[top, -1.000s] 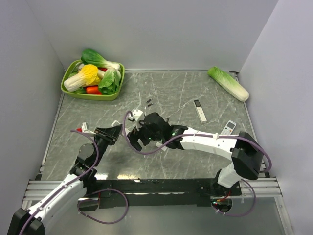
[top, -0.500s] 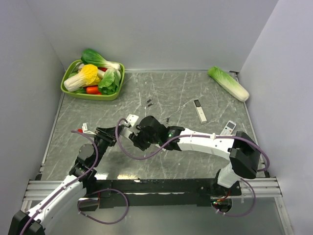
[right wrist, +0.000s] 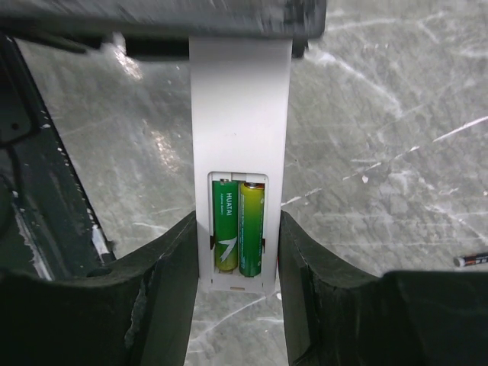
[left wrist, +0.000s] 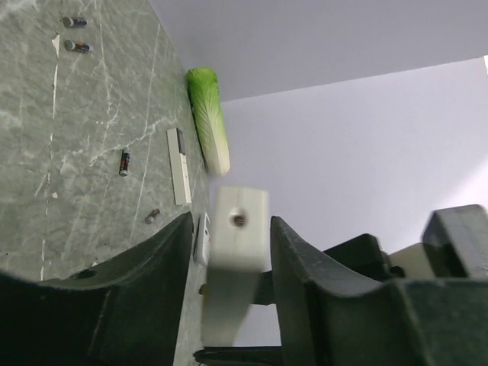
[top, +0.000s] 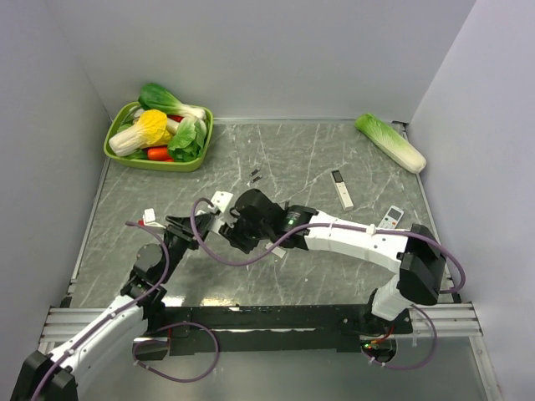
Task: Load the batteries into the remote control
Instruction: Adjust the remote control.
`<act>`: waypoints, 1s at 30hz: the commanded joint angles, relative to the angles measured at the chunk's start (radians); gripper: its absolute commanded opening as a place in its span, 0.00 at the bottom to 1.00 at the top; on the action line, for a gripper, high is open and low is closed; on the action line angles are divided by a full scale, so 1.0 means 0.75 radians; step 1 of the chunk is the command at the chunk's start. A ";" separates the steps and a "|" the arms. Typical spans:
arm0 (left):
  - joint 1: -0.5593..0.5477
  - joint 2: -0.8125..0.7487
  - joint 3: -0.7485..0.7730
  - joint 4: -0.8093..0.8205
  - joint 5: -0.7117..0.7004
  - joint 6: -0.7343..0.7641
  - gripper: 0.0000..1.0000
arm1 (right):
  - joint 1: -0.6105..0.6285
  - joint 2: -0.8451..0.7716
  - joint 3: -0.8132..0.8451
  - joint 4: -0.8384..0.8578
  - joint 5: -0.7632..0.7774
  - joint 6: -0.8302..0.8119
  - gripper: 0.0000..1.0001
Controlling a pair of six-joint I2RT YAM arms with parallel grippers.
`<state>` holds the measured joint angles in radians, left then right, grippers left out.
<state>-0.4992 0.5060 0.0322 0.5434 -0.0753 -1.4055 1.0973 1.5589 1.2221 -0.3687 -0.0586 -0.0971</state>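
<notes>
The remote control (right wrist: 240, 114) is a long, slim white bar. It is held in the air over the grey marbled table (top: 318, 150), toward the near left part, where the two arms meet. Its back faces the right wrist camera. In the open recess (right wrist: 238, 280) near one end, the batteries (right wrist: 226, 221) lie side by side. They are two green cylinders, one fading to yellow, and they fill the recess from wall to wall. From the left wrist camera I see the other end of the bar, with a small dark window (left wrist: 239, 219). The only container is the green tray (top: 167, 165) at the far left corner, and it is full of toy vegetables (top: 155, 127). The right gripper (right wrist: 238, 244) is pressed against both long edges of the remote at the recess end and pinches it. The left gripper (left wrist: 231, 225) stands around the window end, its fingers parted a little wider than the bar, with a thin gap on each side.
</notes>
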 commanded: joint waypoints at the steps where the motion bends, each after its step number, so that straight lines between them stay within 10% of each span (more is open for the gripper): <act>1: -0.003 0.082 -0.254 0.163 0.047 -0.087 0.47 | 0.010 0.018 0.133 -0.061 -0.032 -0.026 0.00; 30: -0.003 0.152 -0.254 0.308 0.117 -0.214 0.43 | 0.010 0.169 0.391 -0.333 0.027 -0.026 0.00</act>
<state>-0.4988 0.6334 0.0322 0.6960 -0.0238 -1.5173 1.0973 1.6508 1.4475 -0.5968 -0.0681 -0.1066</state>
